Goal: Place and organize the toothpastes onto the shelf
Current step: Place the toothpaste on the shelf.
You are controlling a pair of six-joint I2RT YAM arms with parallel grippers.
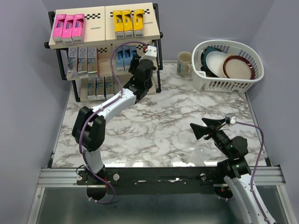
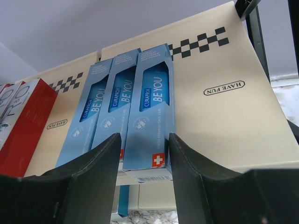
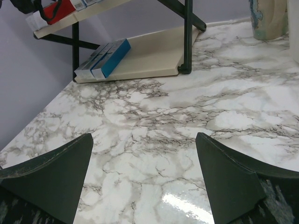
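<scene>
The left arm reaches over the marble worktop [image 1: 163,116] to the middle tier of the shelf [image 1: 98,18]. There the left gripper [image 2: 145,140] has its fingers [image 2: 93,172] on either side of the near end of the rightmost light-blue carton [image 2: 152,116]. The fingers sit close against its long edges, but I cannot tell whether they press on it or stand just clear. This carton lies flat on the beige board, touching two more light-blue cartons [image 2: 112,107] to its left. A red carton [image 2: 25,126] lies further left on the same board, apart from them. On the top tier, three pink cartons [image 1: 69,25] lie side by side at the left and three yellow cartons [image 1: 128,22] at the right. Silver cartons [image 1: 79,58] fill the left of the middle tier, and teal-blue cartons [image 3: 110,58] lie on the bottom board. The right gripper [image 3: 144,140] hangs above the bare worktop near its right edge, well apart from the shelf, with its fingers spread wide and nothing between them. A white basket [image 1: 229,84] of dishes and a mug [image 1: 184,63] stand at the far right.
</scene>
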